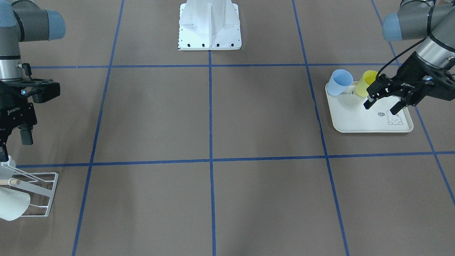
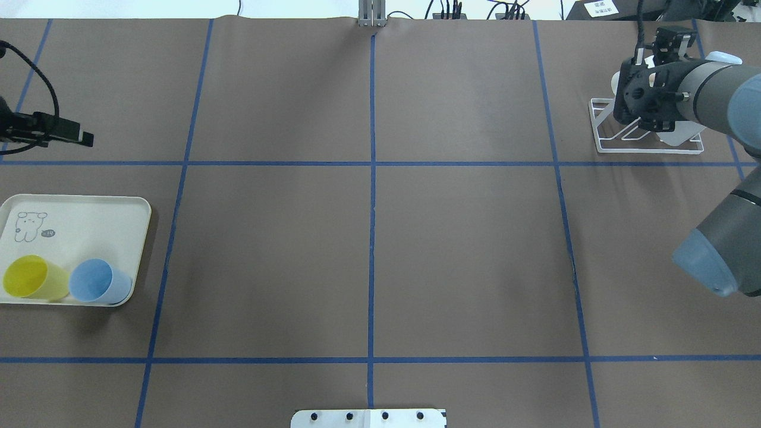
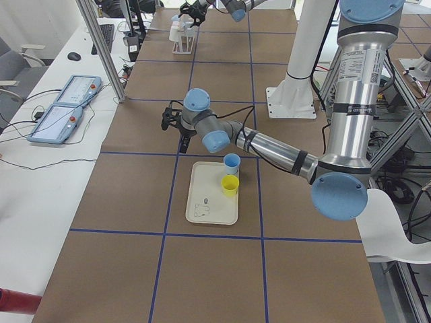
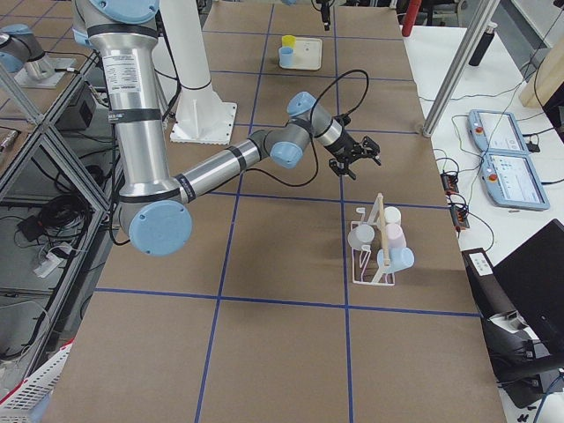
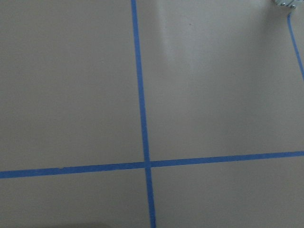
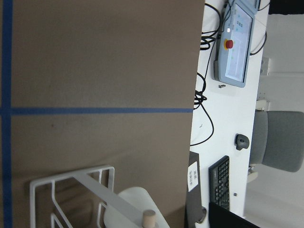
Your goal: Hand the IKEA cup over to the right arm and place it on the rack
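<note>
A blue cup [image 1: 339,82] and a yellow cup [image 1: 366,83] stand side by side on the cream rabbit-print tray [image 1: 355,124]. My left gripper [image 1: 382,106] hangs open and empty in the air near the tray, apart from both cups. The white wire rack [image 1: 39,193] with its wooden dowel [image 6: 149,218] stands at the table's other end. It holds several cups [image 4: 388,238], among them a white one [image 1: 12,204]. My right gripper [image 1: 16,144] hovers just above the rack, open, with nothing between its fingers.
The white robot pedestal [image 1: 209,28] stands at the table's middle edge. Blue tape lines [image 2: 371,238] divide the brown table top. A side desk with teach pendants [image 4: 507,167] and cables runs along the operators' side.
</note>
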`<move>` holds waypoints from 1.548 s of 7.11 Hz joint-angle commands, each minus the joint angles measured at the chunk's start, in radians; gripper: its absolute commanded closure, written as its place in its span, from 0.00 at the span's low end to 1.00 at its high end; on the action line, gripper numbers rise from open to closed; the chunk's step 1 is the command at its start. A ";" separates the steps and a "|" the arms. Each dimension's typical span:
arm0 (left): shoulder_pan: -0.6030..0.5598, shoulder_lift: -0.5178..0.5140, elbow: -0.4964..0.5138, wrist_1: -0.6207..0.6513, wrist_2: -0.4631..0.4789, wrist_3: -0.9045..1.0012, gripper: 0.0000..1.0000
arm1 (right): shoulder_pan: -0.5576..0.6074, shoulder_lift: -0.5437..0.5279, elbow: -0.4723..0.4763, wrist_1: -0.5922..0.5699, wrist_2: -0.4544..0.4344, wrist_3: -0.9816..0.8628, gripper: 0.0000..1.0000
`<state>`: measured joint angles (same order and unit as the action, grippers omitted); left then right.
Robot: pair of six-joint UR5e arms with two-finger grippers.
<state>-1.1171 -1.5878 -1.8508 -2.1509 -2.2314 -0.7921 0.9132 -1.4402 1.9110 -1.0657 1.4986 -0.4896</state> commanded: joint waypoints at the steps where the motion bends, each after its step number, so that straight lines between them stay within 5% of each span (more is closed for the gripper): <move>1: -0.009 0.179 -0.048 -0.006 0.037 0.144 0.00 | -0.011 -0.002 0.045 0.004 0.205 0.534 0.00; 3: 0.008 0.261 -0.067 -0.007 0.087 0.157 0.00 | -0.049 0.010 0.048 -0.061 0.406 0.746 0.00; 5: 0.072 0.327 -0.067 -0.044 0.087 0.151 0.00 | -0.111 0.030 0.153 -0.219 0.410 0.855 0.00; 7: 0.129 0.342 -0.059 -0.046 0.088 0.148 0.00 | -0.157 0.186 0.191 -0.519 0.402 0.855 0.00; 11: 0.204 0.365 -0.033 -0.044 0.088 0.151 0.00 | -0.172 0.193 0.189 -0.539 0.397 0.844 0.00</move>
<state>-0.9257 -1.2265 -1.8954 -2.1952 -2.1429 -0.6436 0.7421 -1.2474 2.1008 -1.6010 1.8968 0.3593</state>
